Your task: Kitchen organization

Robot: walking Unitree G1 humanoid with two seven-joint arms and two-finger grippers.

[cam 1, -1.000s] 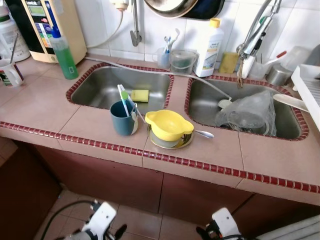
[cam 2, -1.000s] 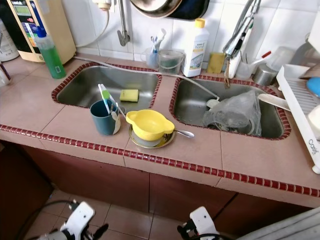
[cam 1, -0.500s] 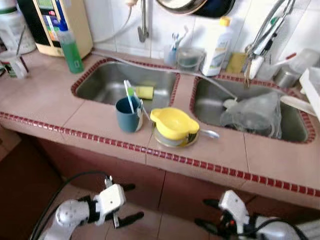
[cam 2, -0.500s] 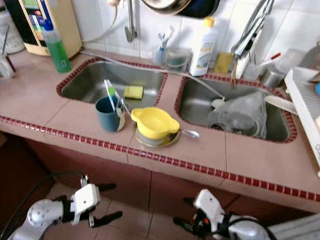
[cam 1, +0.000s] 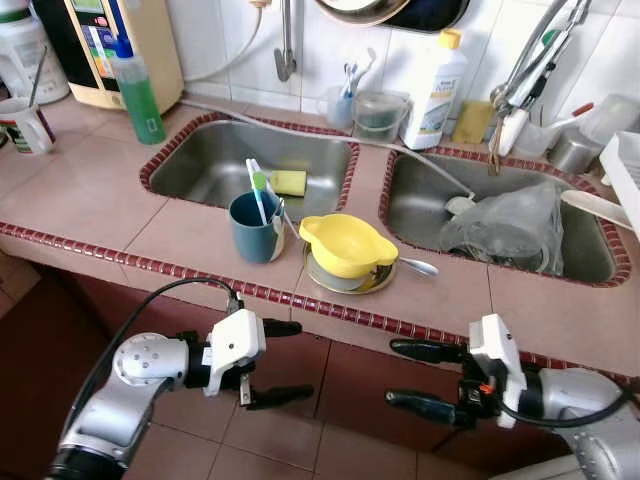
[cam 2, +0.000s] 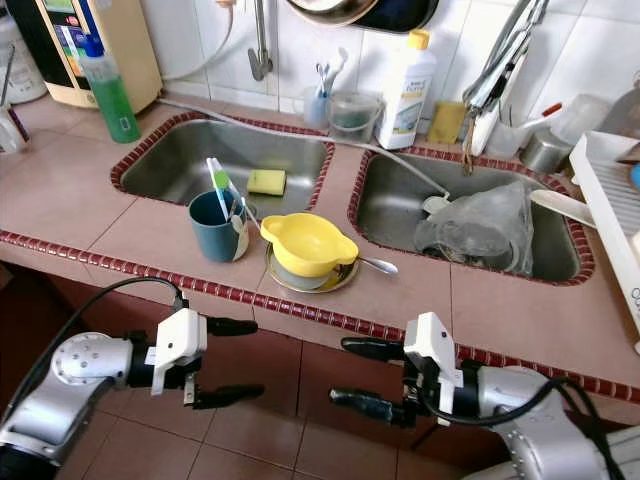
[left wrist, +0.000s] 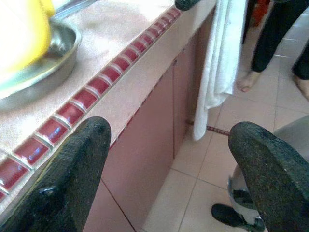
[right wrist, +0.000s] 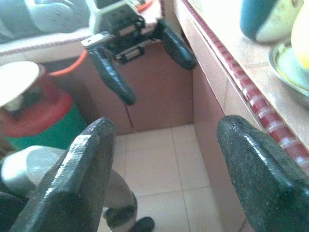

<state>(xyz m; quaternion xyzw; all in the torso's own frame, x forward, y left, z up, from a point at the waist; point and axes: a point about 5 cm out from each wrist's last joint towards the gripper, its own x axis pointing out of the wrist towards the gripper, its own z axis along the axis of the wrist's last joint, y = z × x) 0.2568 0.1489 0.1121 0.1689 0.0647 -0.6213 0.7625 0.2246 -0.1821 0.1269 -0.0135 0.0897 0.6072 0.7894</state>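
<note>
On the tiled counter [cam 1: 120, 215] between two sinks, a yellow bowl [cam 1: 346, 245] sits on a metal plate [cam 1: 375, 285] with a spoon [cam 1: 415, 266] beside it. To its left stands a blue cup [cam 1: 252, 229] holding utensils. My left gripper [cam 1: 290, 362] is open just off the counter's front edge, about level with its top, in front of the cup. My right gripper [cam 1: 392, 372] is open at the same height, in front of the bowl's right side. The two face each other, both apart from the counter. The left wrist view has the bowl [left wrist: 19, 34] and the red tile edge [left wrist: 72, 113] beyond the left gripper [left wrist: 169, 145].
A yellow sponge [cam 1: 290, 183] lies in the left sink [cam 1: 215, 170]; a crumpled plastic bag [cam 1: 505, 225] fills the right sink [cam 1: 420, 200]. A green bottle [cam 1: 138, 90], a white bottle [cam 1: 435, 85] and a dish rack [cam 2: 610, 220] line the counter. A towel [left wrist: 219, 58], a person's legs [left wrist: 270, 34] and a gas cylinder [right wrist: 29, 116] stand nearby.
Both arms have risen from below the counter top to about level with it, their open fingers now pointing at each other. The camera has shifted slightly.
</note>
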